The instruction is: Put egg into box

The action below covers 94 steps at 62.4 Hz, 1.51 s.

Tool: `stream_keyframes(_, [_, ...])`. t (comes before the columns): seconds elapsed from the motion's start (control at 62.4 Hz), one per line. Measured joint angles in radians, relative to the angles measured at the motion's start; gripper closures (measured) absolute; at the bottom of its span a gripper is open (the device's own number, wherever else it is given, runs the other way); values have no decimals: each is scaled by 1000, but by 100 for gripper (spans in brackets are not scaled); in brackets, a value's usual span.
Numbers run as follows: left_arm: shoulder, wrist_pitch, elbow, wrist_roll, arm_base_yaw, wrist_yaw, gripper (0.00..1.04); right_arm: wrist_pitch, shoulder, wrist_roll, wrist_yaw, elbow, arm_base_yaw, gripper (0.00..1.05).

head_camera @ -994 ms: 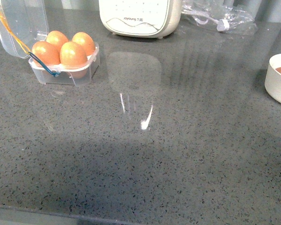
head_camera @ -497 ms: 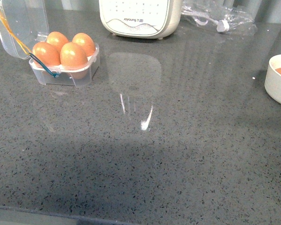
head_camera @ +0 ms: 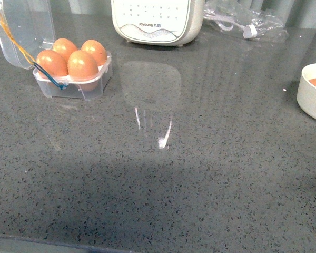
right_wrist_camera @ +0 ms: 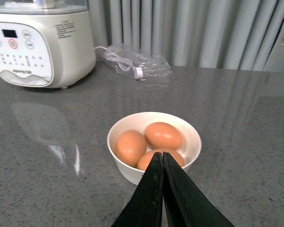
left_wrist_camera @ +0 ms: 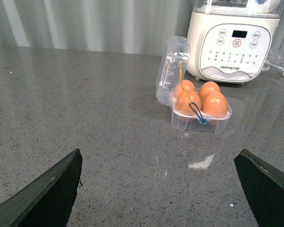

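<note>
The clear box [head_camera: 73, 84] stands at the far left of the counter with its lid [head_camera: 23, 26] open and several brown eggs [head_camera: 82, 64] in its cells. It also shows in the left wrist view [left_wrist_camera: 199, 120]. My left gripper [left_wrist_camera: 158, 189] is open and empty, well short of the box. My right gripper [right_wrist_camera: 162, 158] is shut and empty, its tips just above the near rim of a white bowl [right_wrist_camera: 189, 146] that holds three brown eggs [right_wrist_camera: 163, 135]. In the front view only the bowl's edge [head_camera: 309, 100] shows at the right. Neither arm shows in the front view.
A big cream-white appliance [head_camera: 155, 21] stands at the back, also in the left wrist view [left_wrist_camera: 229, 42] and the right wrist view [right_wrist_camera: 38, 45]. A clear plastic bag with a cable [head_camera: 250, 21] lies at the back right. The grey speckled counter [head_camera: 163, 174] spreads between box and bowl.
The front view has shifted slightly: the box, appliance and bowl sit a little lower in the picture. The things themselves have not moved.
</note>
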Motion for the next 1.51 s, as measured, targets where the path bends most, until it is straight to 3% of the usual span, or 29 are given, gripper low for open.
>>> stream_keyframes(1.267, [0,0,0,0,0,0,7,-443,-536,0,-5,-69,-26,102])
stream_keyframes(1.379, [0,0,0,0,0,0,7,-608,-665,0,-6,-69,-26,102])
stream_keyframes(1.508, [0,0,0,0,0,0,7,-617,-705,0,-6,-69,-26,102])
